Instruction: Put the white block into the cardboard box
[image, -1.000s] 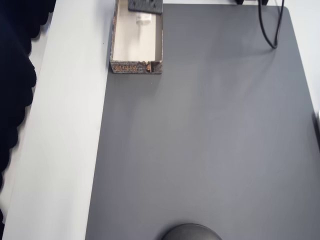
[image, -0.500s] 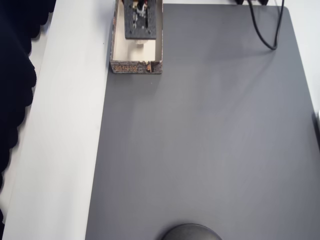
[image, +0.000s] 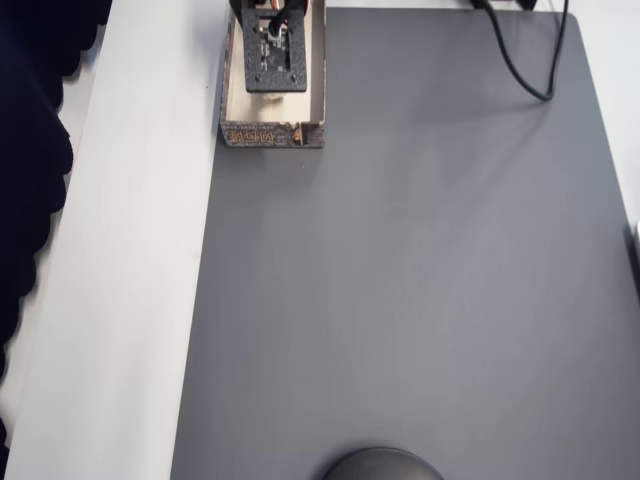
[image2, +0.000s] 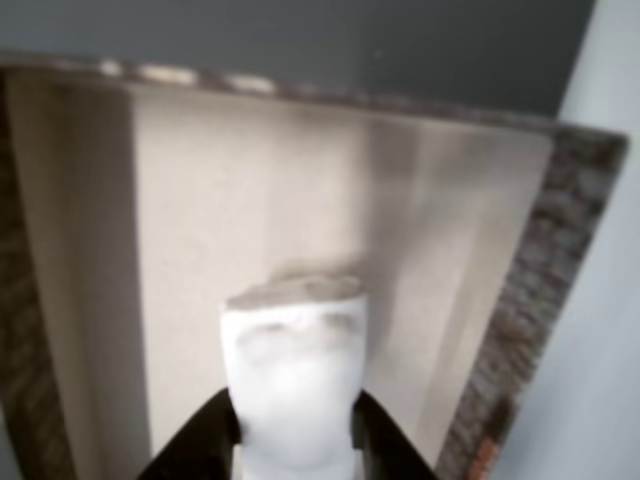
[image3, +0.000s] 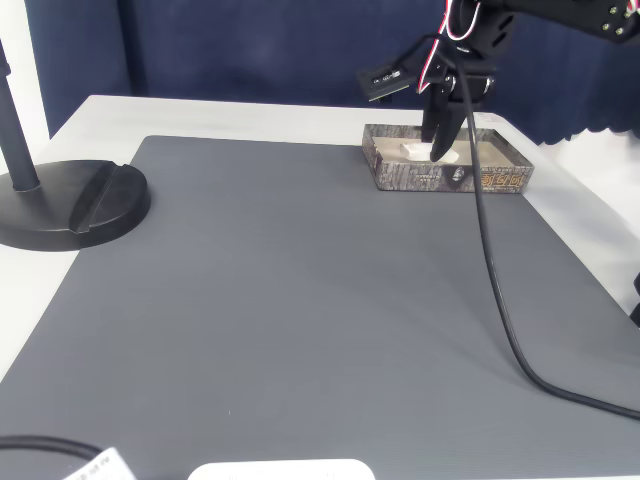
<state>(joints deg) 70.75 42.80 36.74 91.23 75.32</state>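
Grey mat (image3: 300, 300) covers most of your white table (image: 130, 300), dark blue curtain (image3: 250, 50) behind it in the fixed view. Your cardboard box (image: 272, 133) sits at the mat's far edge, top left in the overhead view, straddling mat and bare table; its patterned outer sides show, cream walls inside. Your arm reaches down into it from above. Wrist view: gripper (image2: 295, 440) is closed around the white block (image2: 295, 385), dark fingers (image2: 205, 440) pressing each side of it, block sticking out ahead over the box floor. Can't tell if the block touches the floor. Fixed view: gripper (image3: 440, 150) tip is low inside the box (image3: 445, 175), with something white (image3: 412, 150) just beside it on the floor, too small to identify. Black cable (image3: 495, 290) trails from the arm across the mat's right side. Round black stand base (image3: 70, 200) sits at the mat's left edge.
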